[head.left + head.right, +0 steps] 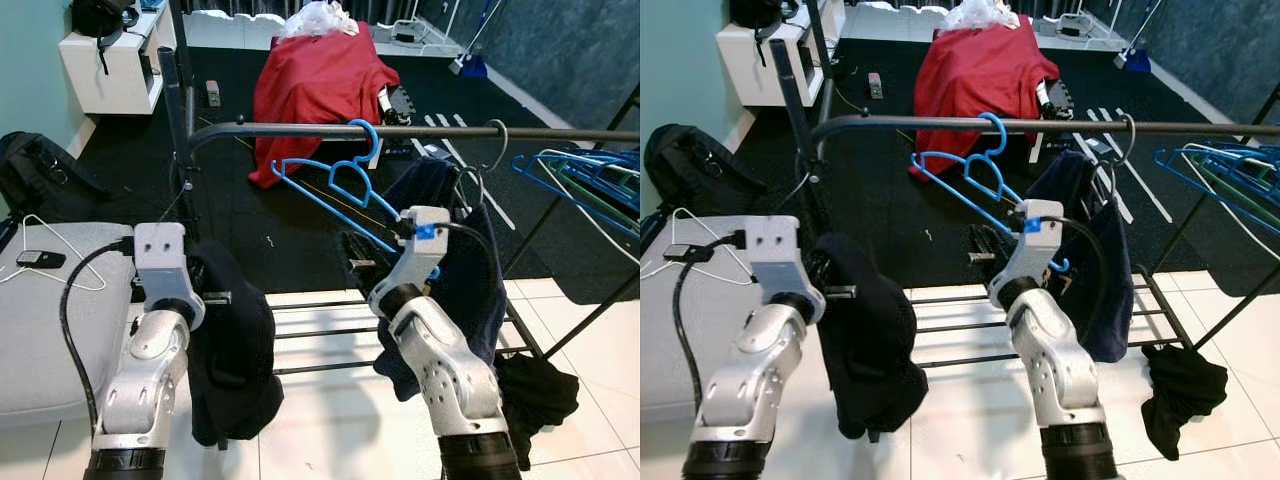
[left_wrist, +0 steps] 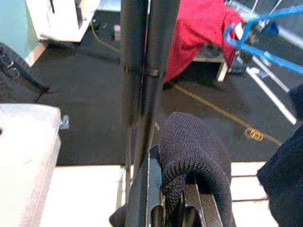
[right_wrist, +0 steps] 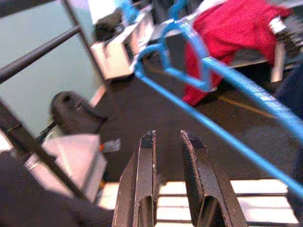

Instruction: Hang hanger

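Observation:
A blue plastic hanger (image 1: 340,185) hangs tilted by its hook on the black clothes rail (image 1: 280,129). Its long lower bar slopes down towards my right wrist. My right gripper (image 1: 358,258) sits below the rail, just under that bar. In the right wrist view its fingers (image 3: 147,161) stand slightly open with nothing between them, and the blue hanger (image 3: 227,94) passes above them. My left gripper (image 2: 175,208) is low on the left beside the rack's upright post. It is shut on a black knit garment (image 1: 235,350) that drapes over its fingers and hangs down.
A navy garment (image 1: 470,270) hangs from the rail on a wire hook. Several blue and green hangers (image 1: 590,175) sit at the right end. A red cloth (image 1: 320,80) covers something behind. The rack's lower bars (image 1: 320,330) lie ahead. A grey surface (image 1: 50,330) holds a white wire hanger at left.

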